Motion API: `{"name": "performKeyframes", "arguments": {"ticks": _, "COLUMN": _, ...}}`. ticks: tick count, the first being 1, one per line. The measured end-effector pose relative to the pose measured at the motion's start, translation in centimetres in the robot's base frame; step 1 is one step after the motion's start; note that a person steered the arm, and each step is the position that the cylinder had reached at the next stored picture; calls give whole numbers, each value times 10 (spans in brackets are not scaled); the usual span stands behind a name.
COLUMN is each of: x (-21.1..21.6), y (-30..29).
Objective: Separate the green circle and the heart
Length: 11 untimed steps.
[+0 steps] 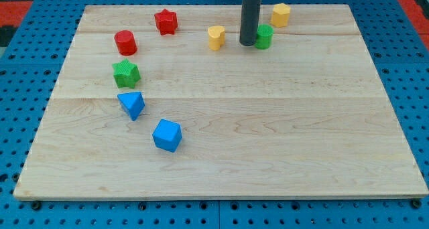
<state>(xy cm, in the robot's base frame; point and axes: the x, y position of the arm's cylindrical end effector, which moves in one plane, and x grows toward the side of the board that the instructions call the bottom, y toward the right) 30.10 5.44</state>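
Note:
The green circle [265, 36] stands near the view's top, right of centre. The yellow heart [215, 37] stands to its left, a short gap away. My tip [249, 43] is between the two, touching or almost touching the green circle's left side, and apart from the heart. The dark rod rises from there out of the view's top.
A yellow hexagon [281, 15] sits up-right of the green circle. A red star [165, 21] and a red circle [125, 42] are at the upper left. A green star [126, 73], a blue triangle [132, 104] and a blue cube [167, 135] run down the left.

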Motion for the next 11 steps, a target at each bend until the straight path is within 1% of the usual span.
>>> {"name": "performKeyframes", "arguments": {"ticks": 1, "x": -31, "y": -13}}
{"name": "performKeyframes", "arguments": {"ticks": 2, "x": -17, "y": 3}}
{"name": "performKeyframes", "arguments": {"ticks": 3, "x": 18, "y": 24}}
{"name": "performKeyframes", "arguments": {"ticks": 4, "x": 41, "y": 1}}
{"name": "performKeyframes", "arguments": {"ticks": 5, "x": 39, "y": -74}}
{"name": "performKeyframes", "arguments": {"ticks": 6, "x": 23, "y": -66}}
{"name": "performKeyframes", "arguments": {"ticks": 7, "x": -2, "y": -33}}
{"name": "performKeyframes", "arguments": {"ticks": 8, "x": -26, "y": -31}}
{"name": "performKeyframes", "arguments": {"ticks": 9, "x": -4, "y": -82}}
{"name": "performKeyframes", "arguments": {"ticks": 10, "x": -5, "y": -163}}
{"name": "performKeyframes", "arguments": {"ticks": 11, "x": -14, "y": -209}}
